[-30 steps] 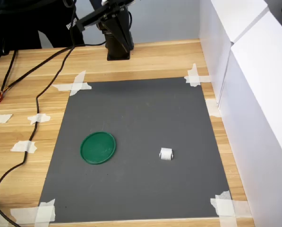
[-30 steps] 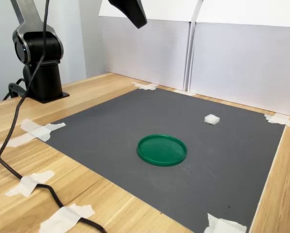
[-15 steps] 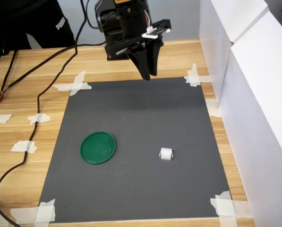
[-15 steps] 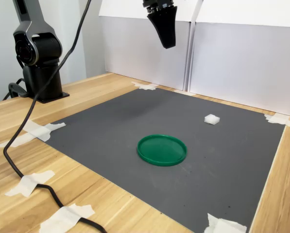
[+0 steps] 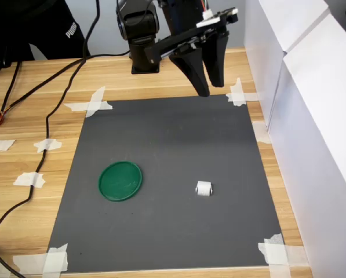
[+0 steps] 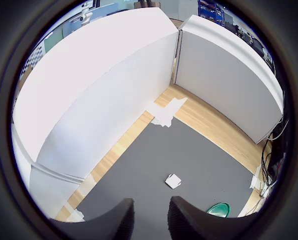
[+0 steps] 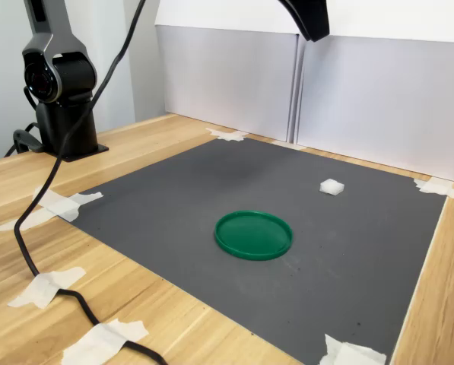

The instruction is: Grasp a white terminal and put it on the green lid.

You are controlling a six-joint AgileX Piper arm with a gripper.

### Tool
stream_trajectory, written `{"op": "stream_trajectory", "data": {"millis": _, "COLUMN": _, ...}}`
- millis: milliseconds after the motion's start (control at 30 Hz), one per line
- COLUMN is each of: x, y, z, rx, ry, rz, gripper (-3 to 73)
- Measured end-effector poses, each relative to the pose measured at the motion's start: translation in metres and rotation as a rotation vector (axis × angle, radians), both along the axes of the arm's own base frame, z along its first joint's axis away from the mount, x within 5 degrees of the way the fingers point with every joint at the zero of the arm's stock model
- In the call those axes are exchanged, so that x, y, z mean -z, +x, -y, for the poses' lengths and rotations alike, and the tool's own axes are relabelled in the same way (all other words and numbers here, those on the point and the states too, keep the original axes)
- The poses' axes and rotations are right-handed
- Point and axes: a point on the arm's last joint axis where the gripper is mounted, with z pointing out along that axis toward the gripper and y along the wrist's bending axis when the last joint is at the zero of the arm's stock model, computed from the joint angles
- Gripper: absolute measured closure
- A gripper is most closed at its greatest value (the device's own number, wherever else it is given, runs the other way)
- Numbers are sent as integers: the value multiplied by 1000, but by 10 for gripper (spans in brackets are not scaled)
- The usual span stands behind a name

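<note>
Black gripper (image 5: pixel 210 88): upper centre of first exterior view, fingers spread w/ gap, holding nothing.

Second exterior view: only its tip, top edge.

Wrist and first exterior views: gap between fingertips (image 6: pixel 120 216).

Tiny white plastic terminal block (image 5: pixel 203 188): on grey mat (image 5: pixel 173 139), lower centre-right.

Flat round dark-green plastic lid (image 5: pixel 120 180): well apart, first exterior view's left.

Mat open around both.

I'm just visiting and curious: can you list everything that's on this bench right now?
Small white plastic block: one, white, on the mat, apart from the disc.
Flat round green plastic disc: one, dark green, on the mat.
Grey mat: one, taped to the wooden table.
White tape pieces: several, at mat corners and on the wood.
White panels: along two sides.
Black cables: on the wood.
Robot tool: one, black, open, raised above the mat's far edge.
</note>
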Motion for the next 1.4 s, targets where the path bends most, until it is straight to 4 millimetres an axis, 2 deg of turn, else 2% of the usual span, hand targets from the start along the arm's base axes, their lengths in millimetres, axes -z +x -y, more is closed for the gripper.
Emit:
{"op": "stream_trajectory", "data": {"millis": 267, "x": 20, "y": 25, "z": -5, "rx": -75, "ry": -132, "rz": -114, "gripper": 372}}
{"op": "stream_trajectory", "data": {"millis": 533, "x": 45, "y": 40, "z": -7, "rx": -82, "ry": -197, "rz": -161, "gripper": 202}}
{"op": "stream_trajectory", "data": {"millis": 633, "x": 54, "y": 46, "z": -9, "rx": -101, "ry": -212, "rz": -176, "gripper": 170}}
{"op": "stream_trajectory", "data": {"millis": 867, "x": 80, "y": 58, "z": -13, "rx": -181, "ry": -264, "rz": -218, "gripper": 163}}
{"op": "stream_trajectory", "data": {"millis": 1167, "x": 85, "y": 91, "z": -19, "rx": -194, "ry": -334, "rz": -169, "gripper": 163}}
{"op": "stream_trajectory", "data": {"millis": 1400, "x": 103, "y": 96, "z": -27, "rx": -234, "ry": -301, "rz": -275, "gripper": 170}}
